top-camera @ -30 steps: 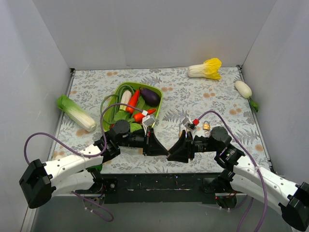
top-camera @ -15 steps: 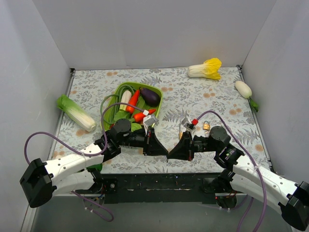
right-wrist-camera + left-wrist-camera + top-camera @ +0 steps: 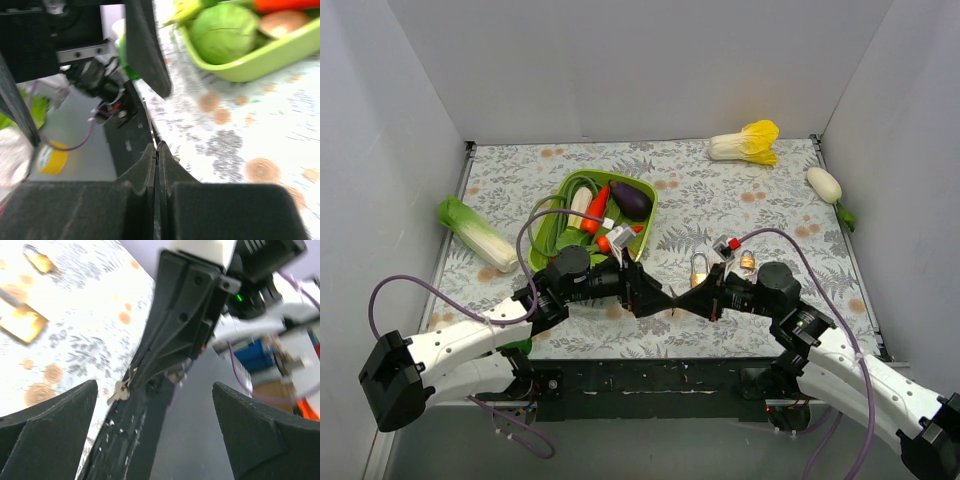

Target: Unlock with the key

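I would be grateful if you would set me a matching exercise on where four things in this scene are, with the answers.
Things:
1. small silvery metal key
2. brass padlock with a silver shackle
3. dark purple eggplant
4. yellow-leafed cabbage

Places:
A. in the green tray
B. at the far edge of the table
C. pinched between the shut fingers of the right gripper
D. on the table, close to the right gripper

Pairs: 1-C, 2-D, 3-A, 4-B.
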